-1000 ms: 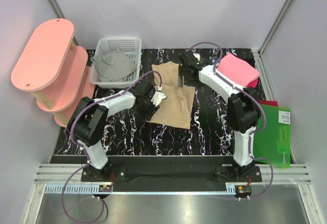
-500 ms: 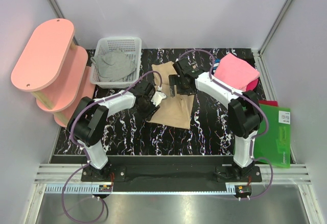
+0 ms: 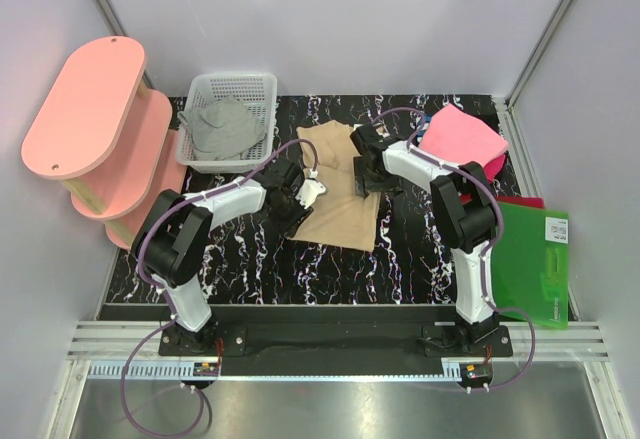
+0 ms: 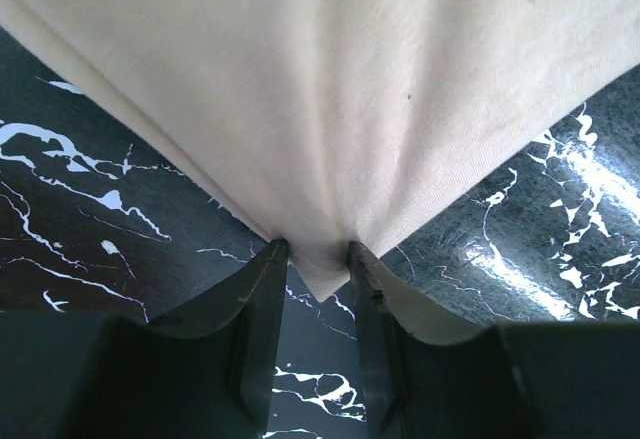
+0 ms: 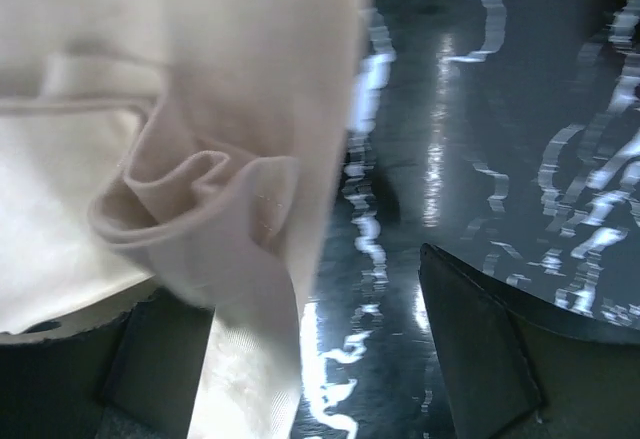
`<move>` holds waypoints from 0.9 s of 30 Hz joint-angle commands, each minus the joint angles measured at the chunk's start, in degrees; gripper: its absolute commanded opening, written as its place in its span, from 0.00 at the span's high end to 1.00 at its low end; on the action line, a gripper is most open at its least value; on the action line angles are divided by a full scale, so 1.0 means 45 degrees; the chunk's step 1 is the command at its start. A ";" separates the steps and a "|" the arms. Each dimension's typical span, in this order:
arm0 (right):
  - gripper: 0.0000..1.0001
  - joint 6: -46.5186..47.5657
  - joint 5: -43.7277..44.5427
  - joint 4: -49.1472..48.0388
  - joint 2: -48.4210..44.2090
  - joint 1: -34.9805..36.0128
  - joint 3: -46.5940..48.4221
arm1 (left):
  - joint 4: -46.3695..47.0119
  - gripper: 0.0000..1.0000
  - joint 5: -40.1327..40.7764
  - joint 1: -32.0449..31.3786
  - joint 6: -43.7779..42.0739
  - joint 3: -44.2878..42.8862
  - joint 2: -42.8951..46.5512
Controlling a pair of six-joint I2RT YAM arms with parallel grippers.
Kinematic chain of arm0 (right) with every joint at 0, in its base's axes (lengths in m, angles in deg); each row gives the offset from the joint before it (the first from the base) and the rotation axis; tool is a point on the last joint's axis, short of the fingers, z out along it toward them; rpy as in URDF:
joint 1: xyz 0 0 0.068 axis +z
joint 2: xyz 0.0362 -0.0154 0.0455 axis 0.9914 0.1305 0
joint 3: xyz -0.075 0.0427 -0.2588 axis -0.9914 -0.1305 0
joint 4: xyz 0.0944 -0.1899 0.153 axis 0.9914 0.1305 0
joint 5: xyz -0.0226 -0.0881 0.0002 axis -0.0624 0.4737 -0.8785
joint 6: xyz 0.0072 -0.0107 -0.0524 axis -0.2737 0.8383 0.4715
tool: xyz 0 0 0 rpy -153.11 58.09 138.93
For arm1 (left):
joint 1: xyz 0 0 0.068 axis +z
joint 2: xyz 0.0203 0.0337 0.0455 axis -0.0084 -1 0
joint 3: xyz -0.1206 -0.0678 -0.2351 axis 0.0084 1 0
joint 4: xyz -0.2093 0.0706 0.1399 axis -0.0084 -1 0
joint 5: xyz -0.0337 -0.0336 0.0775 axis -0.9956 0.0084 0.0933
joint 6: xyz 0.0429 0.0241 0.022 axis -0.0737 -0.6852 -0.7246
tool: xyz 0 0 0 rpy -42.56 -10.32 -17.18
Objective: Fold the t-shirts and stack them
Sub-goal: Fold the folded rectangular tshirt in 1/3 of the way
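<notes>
The tan t-shirt [image 3: 335, 204] lies partly folded on the black marbled table [image 3: 420, 249]. My left gripper [image 3: 298, 199] is at its left edge, and in the left wrist view that gripper [image 4: 315, 259] is part open around a corner of the tan cloth [image 4: 330, 109]. My right gripper [image 3: 366, 167] is over the shirt's right edge. Its jaws [image 5: 310, 359] stand wide open, with a bunched fold of tan cloth [image 5: 200, 209] lying against the left finger [image 5: 150, 359]. The grey t-shirt [image 3: 222, 129] sits in the basket. The pink t-shirt [image 3: 462, 137] lies folded at the back right.
A white mesh basket [image 3: 235, 81] stands at the back left, beside a pink three-tier shelf [image 3: 95, 109]. A stiff green sheet [image 3: 535, 264] lies at the table's right edge, close to the right arm.
My right gripper has come down onto the tan shirt's right edge. The left gripper has kept its hold and place.
</notes>
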 commanded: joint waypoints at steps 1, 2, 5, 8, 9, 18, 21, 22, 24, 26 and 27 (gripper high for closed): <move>0.14 -0.0344 0.2676 0.0394 -0.0778 -0.0691 -0.0183 | -0.1710 0.63 0.0202 -0.0185 -0.0226 0.0632 -0.0503; 0.14 -0.0344 0.2736 0.0491 -0.0720 -0.0865 -0.0125 | -0.1710 0.63 0.0241 -0.0185 -0.0265 0.0652 -0.0444; 0.14 -0.0208 0.2814 0.0648 -0.0350 -0.1101 0.0207 | -0.1749 0.63 0.0320 -0.0185 -0.0304 0.0711 -0.0346; 0.14 -0.0149 0.3106 0.0901 0.0236 -0.1140 0.0656 | -0.1788 0.63 0.0339 -0.0185 -0.0285 0.0711 -0.0268; 0.14 -0.0188 0.3320 0.0999 0.0373 -0.1160 0.0908 | -0.1808 0.63 0.0320 -0.0185 -0.0304 0.0769 -0.0268; 0.12 0.0067 -0.1457 0.1370 -0.0833 -0.1160 0.2141 | -0.1906 0.63 0.0573 -0.0185 -0.0363 0.0926 0.0063; 0.12 -0.0616 -0.3082 0.1449 -0.2022 -0.1141 0.1713 | -0.2042 0.63 0.0729 -0.0185 -0.0421 0.1043 0.0472; 0.12 -0.1063 -0.3393 0.1449 -0.2395 -0.1160 0.1170 | -0.2062 0.63 0.0769 -0.0185 -0.0441 0.1140 0.0610; 0.13 -0.1533 -0.3630 0.1352 -0.3544 -0.1121 0.0388 | -0.2120 0.63 0.0769 -0.0185 -0.0421 0.1452 0.1096; 0.14 -0.2100 -0.4080 0.1079 -0.4348 -0.0888 -0.1115 | -0.2159 0.63 0.0730 -0.0185 -0.0402 0.1803 0.1371; 0.14 -0.2257 -0.4119 0.1040 -0.5068 -0.0423 -0.1623 | -0.2198 0.63 0.0807 -0.0185 -0.0421 0.1863 0.1605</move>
